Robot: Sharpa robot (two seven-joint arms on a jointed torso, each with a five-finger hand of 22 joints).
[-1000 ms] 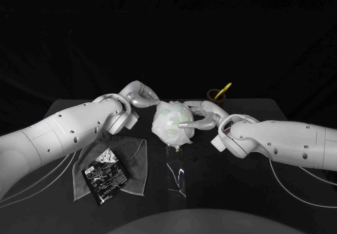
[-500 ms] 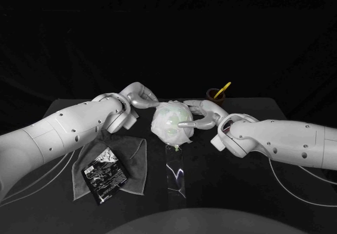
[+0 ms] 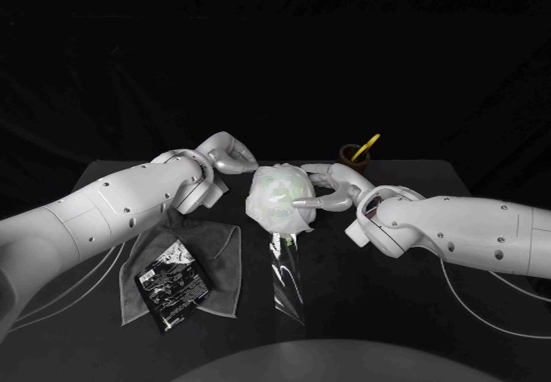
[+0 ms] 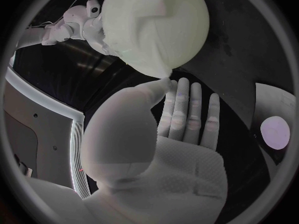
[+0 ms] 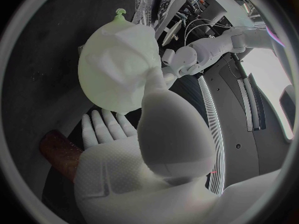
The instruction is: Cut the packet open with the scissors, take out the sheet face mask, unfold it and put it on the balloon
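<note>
Standing mid-table, the balloon (image 3: pixel 283 185) wears the mask (image 3: pixel 275 211), which drapes over most of it. The knot points toward the robot, above a clear plastic strip (image 3: pixel 285 278) on the table.

The left hand (image 3: pixel 230 157) is at the balloon's far left side. Its thumb and index finger pinch the mask's edge.

The right hand (image 3: pixel 327 189) cups the balloon's right side. Its fingers (image 5: pixel 102 127) are spread behind the balloon and its thumb rests on the mask. It grips nothing.

The packet (image 3: pixel 172 285) lies on a grey cloth (image 3: pixel 218 259) near the left arm, well apart from the balloon. The scissors (image 3: pixel 366 146) stand in a brown cup (image 3: pixel 349 153) at the table's far edge, beyond the right hand.
</note>
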